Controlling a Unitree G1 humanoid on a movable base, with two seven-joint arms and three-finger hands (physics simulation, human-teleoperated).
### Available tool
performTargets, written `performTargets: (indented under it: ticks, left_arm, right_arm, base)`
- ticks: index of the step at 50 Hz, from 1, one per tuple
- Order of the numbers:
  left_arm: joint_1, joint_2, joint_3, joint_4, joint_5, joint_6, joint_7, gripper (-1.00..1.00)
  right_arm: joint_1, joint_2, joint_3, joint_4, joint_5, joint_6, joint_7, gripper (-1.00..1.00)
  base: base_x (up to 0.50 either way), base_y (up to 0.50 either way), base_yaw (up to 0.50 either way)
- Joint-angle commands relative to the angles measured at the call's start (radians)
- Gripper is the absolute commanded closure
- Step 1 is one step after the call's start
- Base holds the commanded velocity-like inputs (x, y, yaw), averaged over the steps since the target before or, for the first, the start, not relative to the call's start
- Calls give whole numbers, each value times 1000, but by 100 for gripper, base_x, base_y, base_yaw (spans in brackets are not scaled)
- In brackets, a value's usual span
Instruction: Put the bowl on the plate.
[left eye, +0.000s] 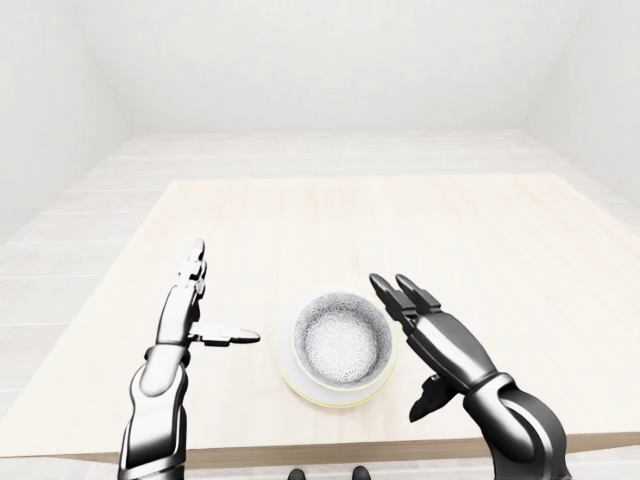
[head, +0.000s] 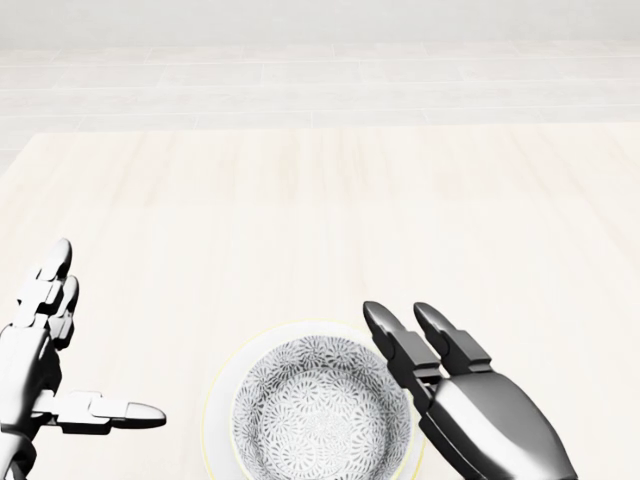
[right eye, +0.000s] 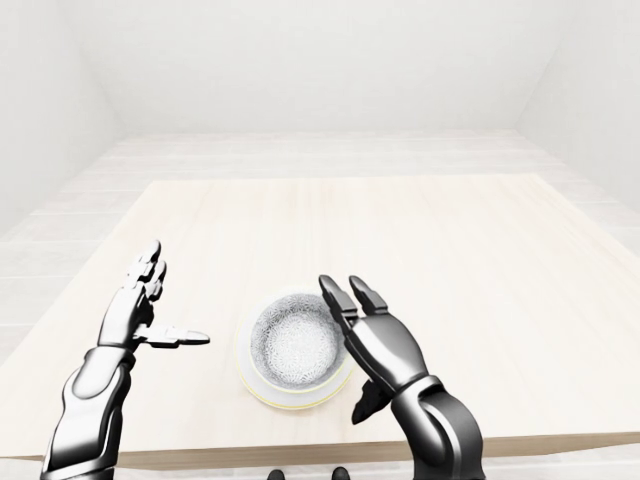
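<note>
A grey patterned bowl (left eye: 339, 340) sits on a white plate with a pale yellow rim (left eye: 292, 374), near the bottom edge of the light wooden table (left eye: 400, 230). My right hand (left eye: 418, 345) is open just right of the bowl, fingers extended and clear of its rim. My left hand (left eye: 205, 305) is open to the left of the plate, fingers pointing up the view and thumb stretched toward the plate without touching it. The head view shows the same bowl (head: 320, 410) between the two hands.
The table's near edge (left eye: 300, 450) runs just below the plate. Past the table's top edge lies a pale tiled floor (left eye: 330, 150), with white walls all around.
</note>
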Motion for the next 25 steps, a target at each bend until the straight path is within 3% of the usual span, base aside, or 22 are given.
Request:
performTargets:
  ticks: [1, 25]
  left_arm:
    - [8, -1, 8, -4, 0, 0, -2, -100]
    - [29, -5, 19, -22, -2, 0, -11, -100]
  right_arm:
    - [2, 12, -65, 14, 34, 0, -17, -100]
    - [-14, 51, -189, 16, 89, 0, -43, -100]
  base:
    - [0, 0, 0]
    - [0, 0, 0]
